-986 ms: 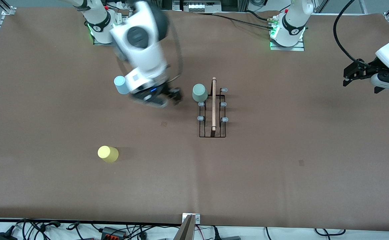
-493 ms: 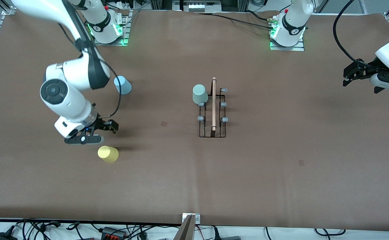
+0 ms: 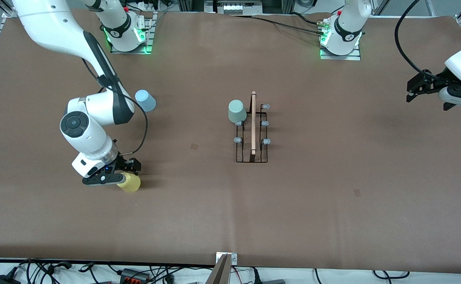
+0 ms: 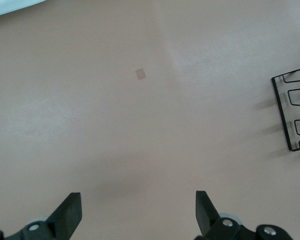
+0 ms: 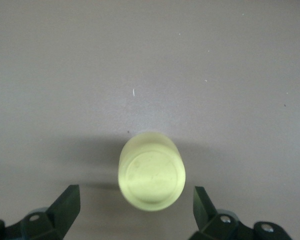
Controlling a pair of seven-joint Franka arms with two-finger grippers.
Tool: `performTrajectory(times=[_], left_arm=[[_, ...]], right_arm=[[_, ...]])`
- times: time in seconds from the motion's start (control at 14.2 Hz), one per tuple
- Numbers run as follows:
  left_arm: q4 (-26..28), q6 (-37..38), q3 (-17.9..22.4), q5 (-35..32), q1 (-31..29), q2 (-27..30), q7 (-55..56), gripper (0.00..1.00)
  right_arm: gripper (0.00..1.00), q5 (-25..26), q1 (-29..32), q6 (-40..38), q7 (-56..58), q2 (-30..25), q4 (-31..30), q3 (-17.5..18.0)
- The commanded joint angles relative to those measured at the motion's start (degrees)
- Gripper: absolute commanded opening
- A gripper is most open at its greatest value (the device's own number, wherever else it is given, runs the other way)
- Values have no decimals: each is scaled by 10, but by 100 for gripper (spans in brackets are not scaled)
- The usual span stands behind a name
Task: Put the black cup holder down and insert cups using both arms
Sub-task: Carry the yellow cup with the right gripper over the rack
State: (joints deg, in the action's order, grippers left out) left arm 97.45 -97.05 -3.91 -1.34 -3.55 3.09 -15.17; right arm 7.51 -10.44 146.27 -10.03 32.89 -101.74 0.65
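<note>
Right gripper (image 3: 117, 176) is hovering over the yellow cup (image 5: 151, 171), jaws spread wide; left gripper (image 4: 138, 216) is waiting, jaws wide.

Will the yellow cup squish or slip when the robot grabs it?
The yellow cup looks like smooth, tapered plastic, so it may slip upward. It stands upside down, likely steady. The open right tool straddles it; a gentle squeeze probably won't crush it.

Brown-covered table (image 3: 333, 221); cables (image 3: 57, 272) along its near edge.
</note>
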Motion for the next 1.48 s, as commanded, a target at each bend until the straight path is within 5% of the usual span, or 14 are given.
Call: performTrajectory(times=[0.0, 0.21, 0.28, 0.49, 0.56, 0.77, 1.06, 1.41], left_arm=[[-16, 5, 0, 5, -1, -8, -17, 100], [-16, 5, 0, 5, -1, -8, -17, 100], [-16, 5, 0, 5, -1, -8, -17, 100], [-16, 5, 0, 5, -1, -8, -15, 100], [-16, 5, 0, 5, -2, -8, -16, 100], [-16, 5, 0, 5, -2, -8, -16, 100], [-16, 5, 0, 5, -2, -8, -17, 100], [-16, 5, 0, 5, -2, -8, -18, 100]], right_arm=[[100, 8, 2, 30, 9, 16, 1, -3], [100, 8, 2, 52, 10, 26, -1, -4], [84, 10, 2, 58, 11, 26, -4, -4], [9, 9, 5, 54, 42, 20, -4, -4], [1, 10, 4, 52, 44, 12, -4, -4], [0, 1, -20, -45, 32, -51, 3, -3], [0, -6, -126, -159, -152, -118, 40, -4], [0, -7, -273, -230, -395, -34, 214, -6]])
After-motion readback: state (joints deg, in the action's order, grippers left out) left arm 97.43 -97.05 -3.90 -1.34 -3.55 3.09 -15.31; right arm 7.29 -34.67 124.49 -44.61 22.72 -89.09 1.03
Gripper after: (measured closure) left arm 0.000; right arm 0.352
